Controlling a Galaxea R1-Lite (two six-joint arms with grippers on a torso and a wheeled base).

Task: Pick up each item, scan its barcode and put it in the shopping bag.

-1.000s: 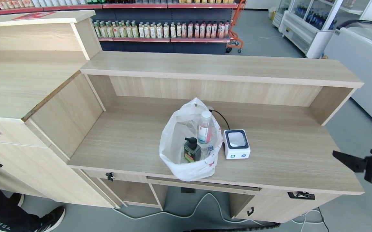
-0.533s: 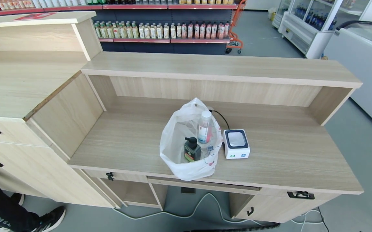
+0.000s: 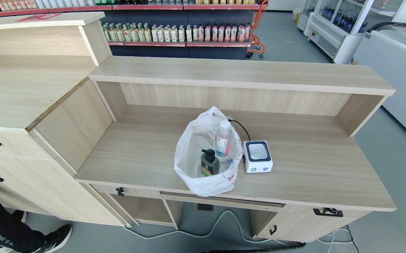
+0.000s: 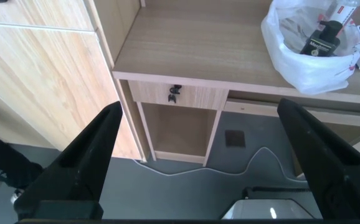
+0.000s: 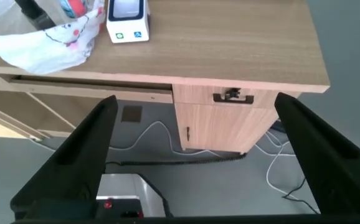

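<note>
A white plastic shopping bag (image 3: 189, 151) stands open at the middle of the wooden counter (image 3: 315, 168). Inside it are a clear bottle with a red label (image 3: 223, 142) and a dark pump bottle (image 3: 209, 164), both upright. A small white barcode scanner (image 3: 257, 156) sits just right of the bag. My left gripper (image 4: 202, 168) hangs open and holds nothing, high in front of the counter's left end, with the bag (image 4: 292, 56) beyond it. My right gripper (image 5: 195, 162) is open and holds nothing, high before the counter's right end, with the scanner (image 5: 127, 18) and bag (image 5: 37, 43) beyond it.
A raised shelf (image 3: 238, 73) runs along the counter's back and a taller cabinet (image 3: 20, 91) stands on the left. The scanner's black cable (image 3: 241, 127) trails behind the bag. White cables (image 3: 220, 225) lie on the floor under the counter. A person's shoe (image 3: 53, 237) is at the lower left.
One second ago my right gripper showed at the right edge of the head view; it has since withdrawn out of that view. The bag, bottles and scanner have not moved.
</note>
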